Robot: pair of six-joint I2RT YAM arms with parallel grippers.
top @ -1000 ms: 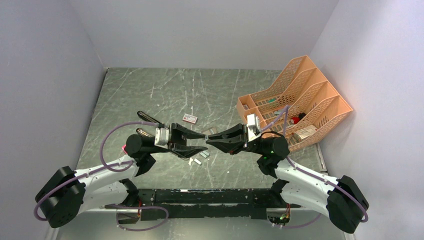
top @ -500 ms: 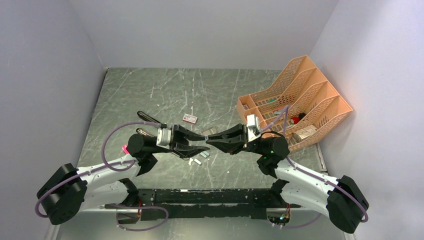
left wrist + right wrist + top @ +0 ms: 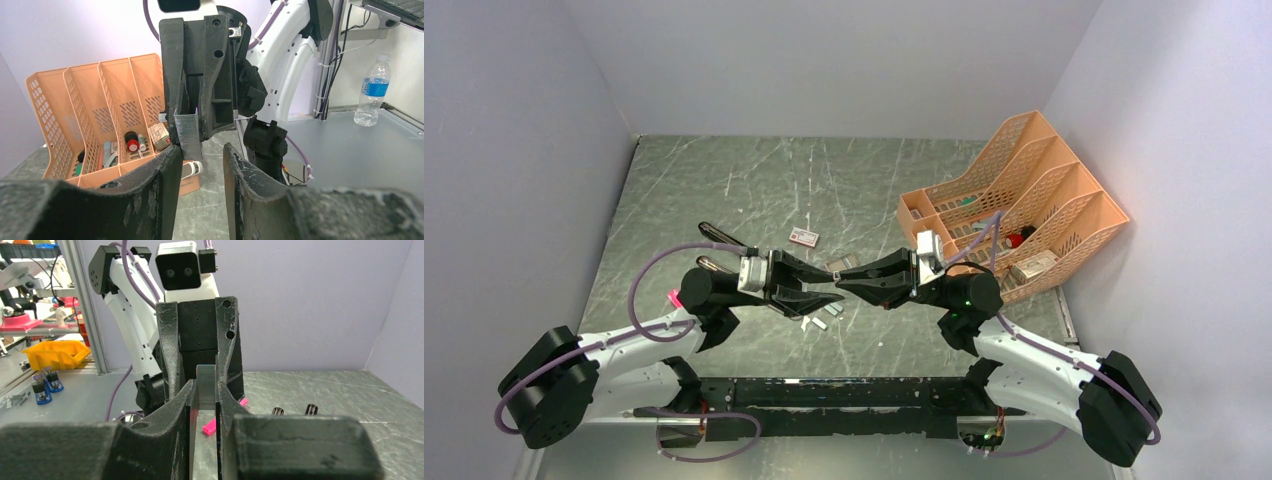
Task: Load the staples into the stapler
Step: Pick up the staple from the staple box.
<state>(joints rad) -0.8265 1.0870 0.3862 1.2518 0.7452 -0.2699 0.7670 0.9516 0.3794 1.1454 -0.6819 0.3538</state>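
My right gripper (image 3: 843,281) is shut on a short silvery staple strip (image 3: 205,382) and holds it upright above the table's middle. My left gripper (image 3: 834,286) faces it, open. The strip (image 3: 188,133) sits just at the left gripper's fingertips (image 3: 170,160), close to one finger and apart from the other. The black stapler (image 3: 716,236) lies opened on the table behind the left arm; its ends show in the right wrist view (image 3: 278,411). The red-and-white staple box (image 3: 804,237) lies beyond the grippers.
Loose staple strips (image 3: 820,322) lie under the grippers. A pink plastic piece (image 3: 210,427) lies by the left arm. An orange desk organizer (image 3: 1014,200) holding small items stands at the right, against the wall.
The left arm has edged slightly right, bringing its open fingers closer around the strip held by the right gripper. The right arm has stayed still.
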